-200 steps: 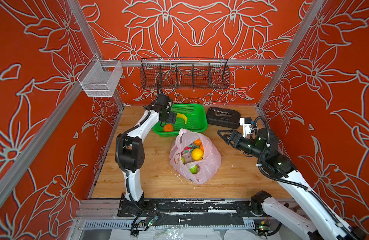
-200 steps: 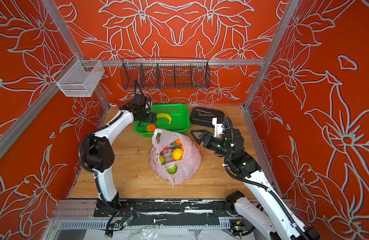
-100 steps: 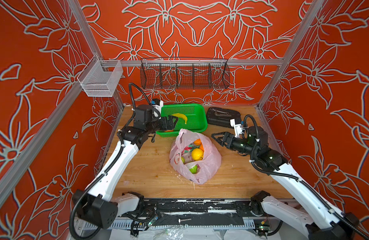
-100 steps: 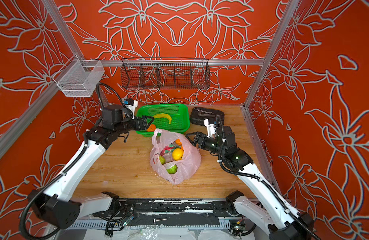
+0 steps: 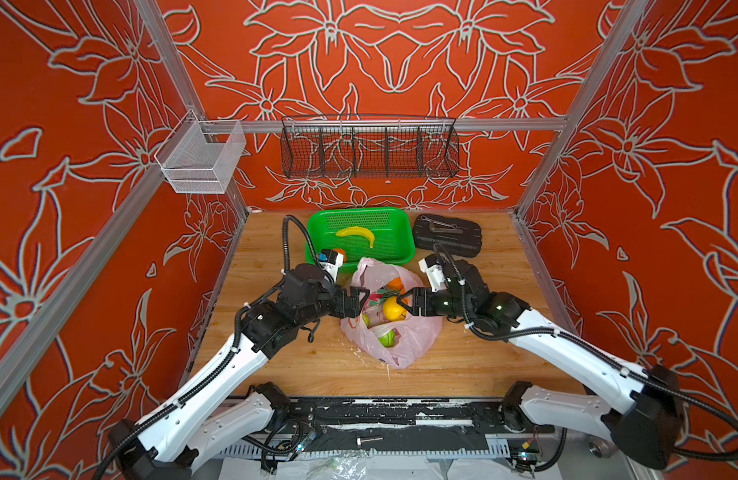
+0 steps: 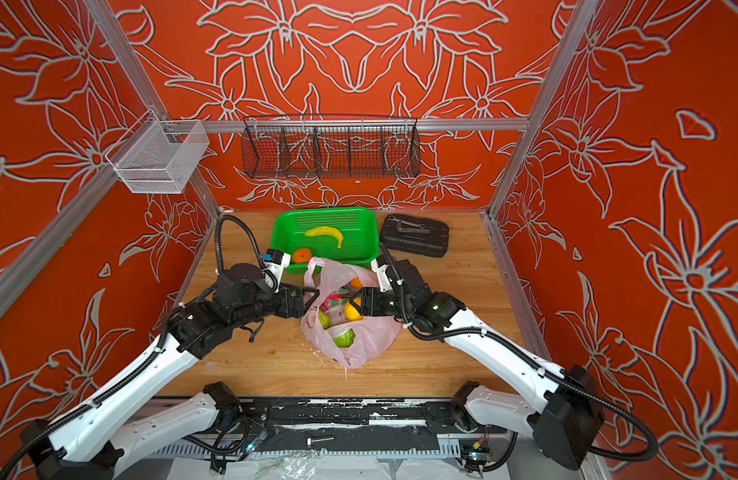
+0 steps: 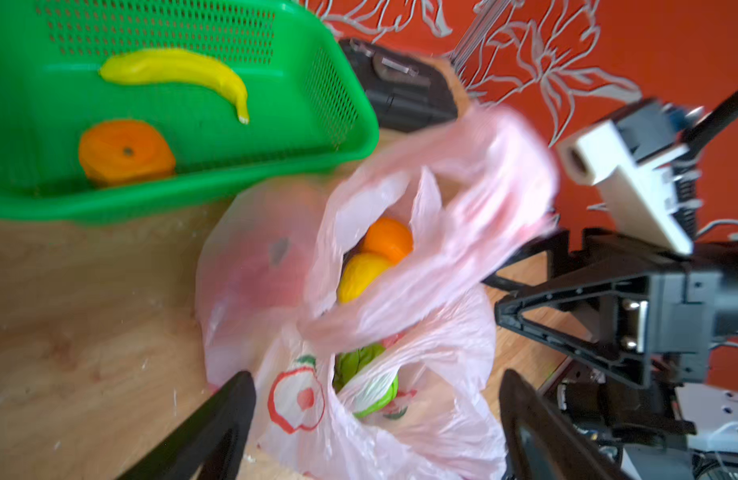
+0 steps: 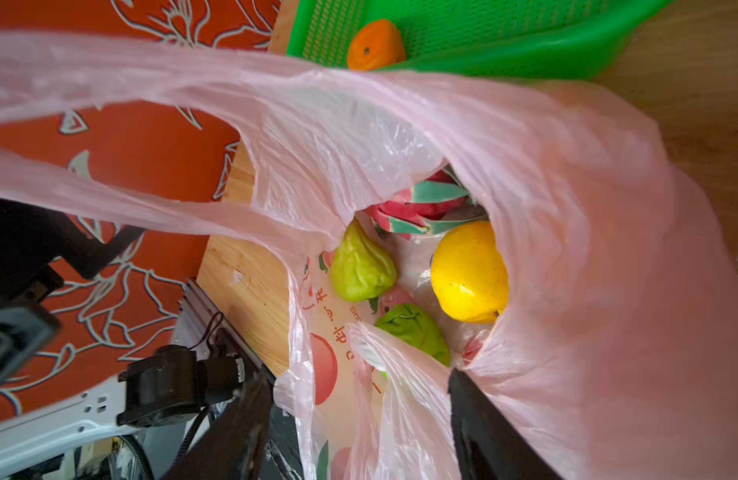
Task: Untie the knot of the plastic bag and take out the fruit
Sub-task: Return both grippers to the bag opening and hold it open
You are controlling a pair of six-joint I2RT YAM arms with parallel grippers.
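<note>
The plastic bag [image 8: 566, 232] had red writing [image 8: 338, 332] printed on it. The marks were turned and crumpled, so none could be read.

Lab test booth, aluminium frame [image 5: 504, 124], patterned walls [image 5: 379, 62]

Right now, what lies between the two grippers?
The open mouth of the plastic bag, with a yellow fruit inside, lies between the left gripper and the right gripper; both top views show it.

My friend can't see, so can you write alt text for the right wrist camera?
An open pink plastic bag holds a yellow fruit, two green fruits and a dragon fruit. The open right gripper straddles a fold of its rim, and a green basket with an orange sits behind.
</note>
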